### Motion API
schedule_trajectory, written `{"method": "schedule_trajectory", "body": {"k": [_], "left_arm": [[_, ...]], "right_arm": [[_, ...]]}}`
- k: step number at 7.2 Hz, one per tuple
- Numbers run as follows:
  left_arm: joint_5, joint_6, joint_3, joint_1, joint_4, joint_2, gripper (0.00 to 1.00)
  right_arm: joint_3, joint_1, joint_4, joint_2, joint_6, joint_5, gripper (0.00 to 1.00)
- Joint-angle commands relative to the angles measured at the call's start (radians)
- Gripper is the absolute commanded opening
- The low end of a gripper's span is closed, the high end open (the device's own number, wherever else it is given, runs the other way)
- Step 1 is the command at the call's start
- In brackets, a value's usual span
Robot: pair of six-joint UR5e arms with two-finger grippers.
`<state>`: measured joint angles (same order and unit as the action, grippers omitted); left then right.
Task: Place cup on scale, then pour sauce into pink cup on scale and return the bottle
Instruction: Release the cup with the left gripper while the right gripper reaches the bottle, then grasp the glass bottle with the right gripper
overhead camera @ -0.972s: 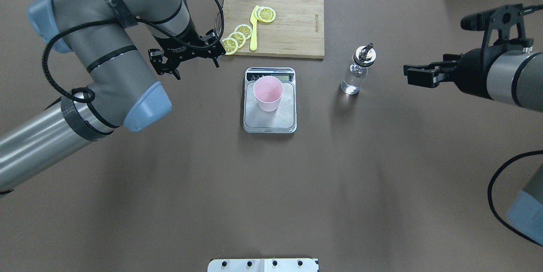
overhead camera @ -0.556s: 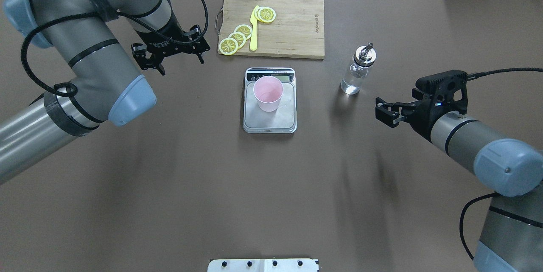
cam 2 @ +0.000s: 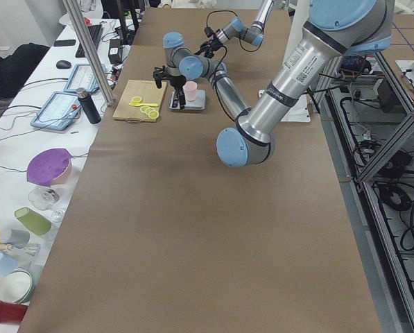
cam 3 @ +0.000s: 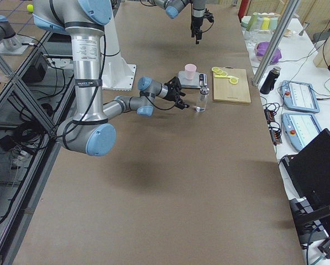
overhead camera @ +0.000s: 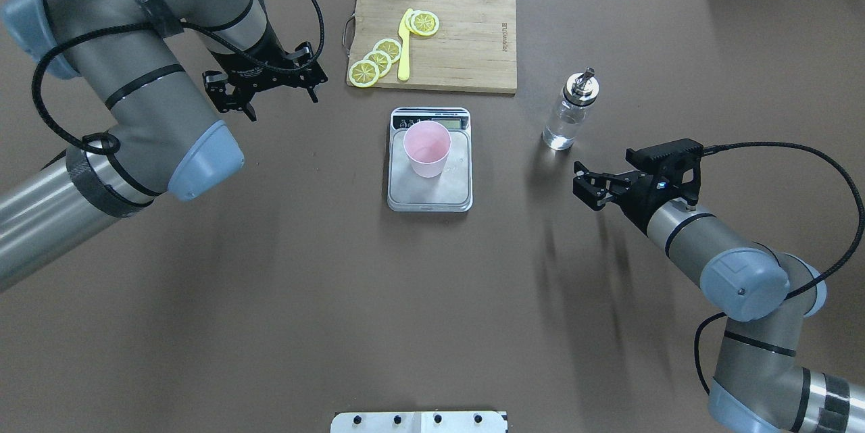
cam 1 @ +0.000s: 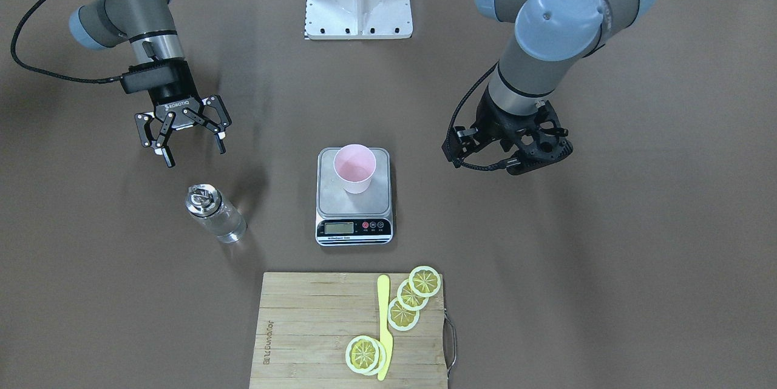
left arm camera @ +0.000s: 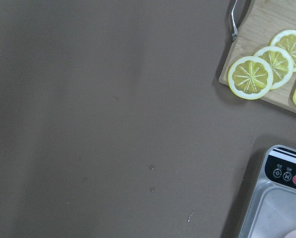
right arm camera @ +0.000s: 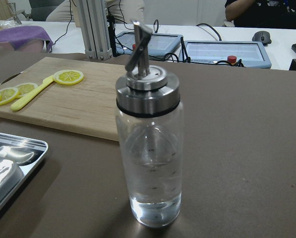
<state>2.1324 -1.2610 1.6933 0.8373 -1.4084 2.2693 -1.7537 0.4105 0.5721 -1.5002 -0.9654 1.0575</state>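
The pale pink cup [overhead camera: 427, 149] stands upright on the steel scale [overhead camera: 432, 194] at mid-table; it also shows in the front view [cam 1: 355, 167]. The clear glass bottle [overhead camera: 567, 119] with a silver cap and spout stands on the table to the right of the scale, with clear sauce [right arm camera: 155, 198] in it. My right gripper [overhead camera: 586, 186] is open and empty, just on the robot's side of the bottle and facing it; the bottle [right arm camera: 148, 153] fills its wrist view. My left gripper [overhead camera: 282, 105] is open and empty, left of the scale and apart from it.
A wooden cutting board [overhead camera: 466, 41] lies beyond the scale, with lemon slices [overhead camera: 378, 58] and a yellow knife [overhead camera: 404, 48] on its left part. The left wrist view shows the scale's corner [left arm camera: 281, 198] and a lemon slice [left arm camera: 250, 78].
My right arm has swung in from the far right, and its gripper now sits close to the bottle. My left gripper has drawn back to the left, away from the cutting board's corner.
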Motion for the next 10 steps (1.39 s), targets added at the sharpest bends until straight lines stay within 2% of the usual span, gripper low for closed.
{"method": "schedule_trajectory", "body": {"k": [1, 3, 8, 10], "left_arm": [[-0.002, 0.0, -0.004, -0.001, -0.001, -0.002, 0.98], [-0.003, 0.0, -0.009, -0.001, -0.004, -0.004, 0.98], [-0.005, 0.0, -0.011, -0.001, -0.003, -0.002, 0.98], [-0.005, 0.0, -0.011, -0.001, -0.003, -0.005, 0.98]], "right_arm": [[0.06, 0.014, -0.008, 0.046, 0.014, -0.004, 1.0], [0.106, 0.056, 0.003, 0.109, 0.112, -0.004, 1.0], [0.209, 0.108, 0.0, 0.201, 0.111, 0.007, 1.0], [0.209, 0.111, -0.004, 0.202, 0.106, 0.012, 1.0]]}}
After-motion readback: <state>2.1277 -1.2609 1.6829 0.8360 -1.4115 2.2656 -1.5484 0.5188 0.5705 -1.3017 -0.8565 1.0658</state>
